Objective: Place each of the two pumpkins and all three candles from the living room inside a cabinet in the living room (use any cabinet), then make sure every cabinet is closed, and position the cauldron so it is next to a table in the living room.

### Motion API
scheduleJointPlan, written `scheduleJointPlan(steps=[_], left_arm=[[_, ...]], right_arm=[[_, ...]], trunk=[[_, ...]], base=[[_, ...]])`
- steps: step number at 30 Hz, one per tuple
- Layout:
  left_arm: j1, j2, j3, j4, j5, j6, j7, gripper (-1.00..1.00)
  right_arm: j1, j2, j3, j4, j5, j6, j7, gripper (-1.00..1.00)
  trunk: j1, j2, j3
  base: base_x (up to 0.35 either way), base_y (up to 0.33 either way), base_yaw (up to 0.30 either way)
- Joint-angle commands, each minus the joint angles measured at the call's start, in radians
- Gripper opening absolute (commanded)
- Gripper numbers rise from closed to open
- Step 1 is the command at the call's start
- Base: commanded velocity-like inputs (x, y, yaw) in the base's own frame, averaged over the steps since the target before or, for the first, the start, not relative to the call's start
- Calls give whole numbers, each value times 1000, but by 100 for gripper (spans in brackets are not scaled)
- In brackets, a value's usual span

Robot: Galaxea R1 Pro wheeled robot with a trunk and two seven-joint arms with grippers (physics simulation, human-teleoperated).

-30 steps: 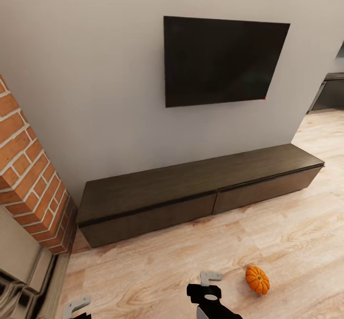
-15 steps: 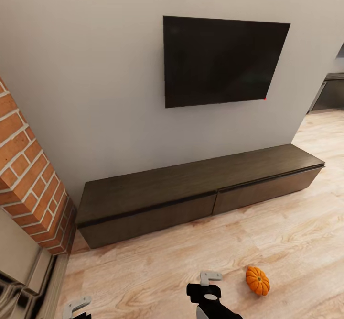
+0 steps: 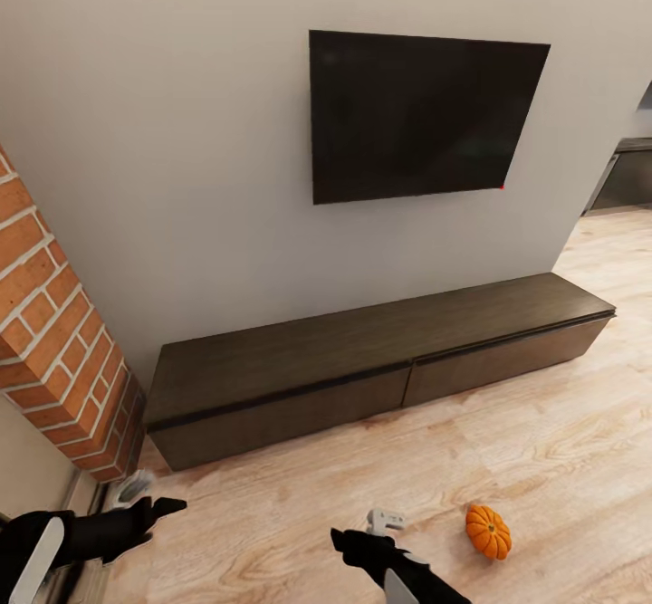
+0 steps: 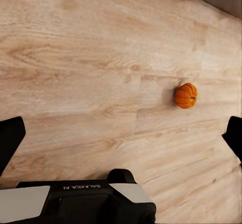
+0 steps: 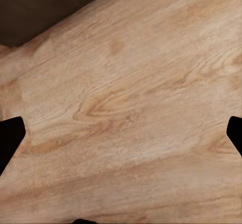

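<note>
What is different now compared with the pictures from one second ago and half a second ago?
Both arms moved: the left gripper came up and forward beside the brick column, and the right gripper shifted slightly left. Nothing was grasped or released. The pumpkin on the floor and the closed cabinet stayed unchanged.

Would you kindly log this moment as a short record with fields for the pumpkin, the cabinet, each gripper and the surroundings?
pumpkin: one pumpkin lies on the wood floor, in front of the cabinet, apart from both grippers
cabinet: low dark cabinet against the wall, both fronts shut
left gripper: left gripper open, empty, above the floor near the brick column
right gripper: right gripper open, empty, beside the pumpkin, not touching it
surroundings: television on the wall above the cabinet
</note>
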Motion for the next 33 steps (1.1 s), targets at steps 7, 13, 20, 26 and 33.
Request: scheduleJointPlan(steps=[7,13,20,26,33], left_arm=[[0,10,16,-33,12,12,-28,100],[0,12,23,-33,17,12,-29,100],[0,14,25,-34,18,12,-29,100],[0,13,25,-34,18,12,-30,100],[0,7,17,-33,15,12,-29,100]], right_arm=[[0,-4,-20,-1,-5,-4,23,100],[0,-4,-68,0,-5,-4,26,100],[0,-2,-79,0,-3,-6,23,100],[0,-3,-80,1,-4,-6,22,100],[0,-4,-81,2,-4,-6,25,100]], trunk=[[0,0,0],[0,0,0],[0,0,0],[0,0,0],[0,0,0]], base=[[0,0,0],[0,0,7],[0,0,216],[0,0,284],[110,-58,111]])
